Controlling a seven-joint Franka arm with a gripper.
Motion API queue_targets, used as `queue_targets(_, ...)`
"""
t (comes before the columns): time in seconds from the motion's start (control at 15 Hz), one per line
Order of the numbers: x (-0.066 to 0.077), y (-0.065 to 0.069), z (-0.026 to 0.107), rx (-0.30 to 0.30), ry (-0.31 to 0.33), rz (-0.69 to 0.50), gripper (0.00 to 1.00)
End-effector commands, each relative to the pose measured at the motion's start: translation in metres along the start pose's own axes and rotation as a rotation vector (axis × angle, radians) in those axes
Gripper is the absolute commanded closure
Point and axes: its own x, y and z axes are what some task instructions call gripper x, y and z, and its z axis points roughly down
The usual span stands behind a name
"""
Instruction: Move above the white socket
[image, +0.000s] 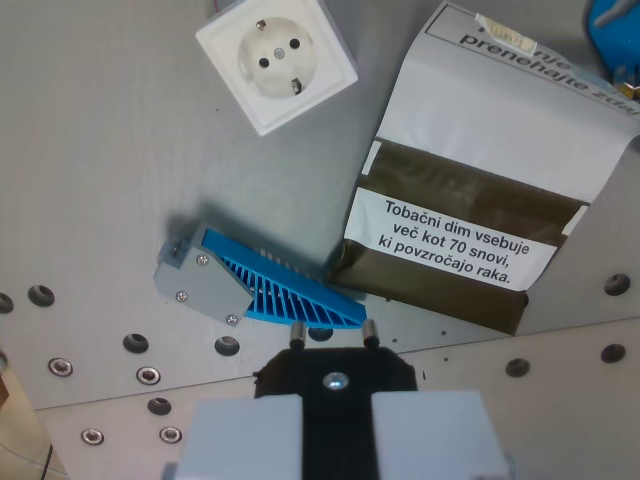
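The white socket (277, 60) lies on the grey metal table at the top of the wrist view, left of centre, its face up with two holes showing. My gripper (336, 432) is at the bottom edge. Its two pale fingers (243, 436) are shut on a black plug (335, 378) whose two metal pins (297, 337) point toward the top of the view. The socket is well away from the plug, up and to the wrist view's left.
A blue finned part with a grey housing (255, 285) lies just beyond the plug pins. A tobacco pouch (480, 170) with a warning label fills the wrist view's right. A blue object (615, 25) shows at the top right corner. The table (90, 180) has screw holes near the bottom.
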Motion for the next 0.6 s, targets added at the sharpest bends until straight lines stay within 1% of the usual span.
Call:
queue_targets(0.07,-0.0001,0.0001,0.0,0.0,0.0,0.001,1.0)
queue_targets(0.6,0.0002,-0.0001,0.0017,0.002,0.001,-0.015,1.0)
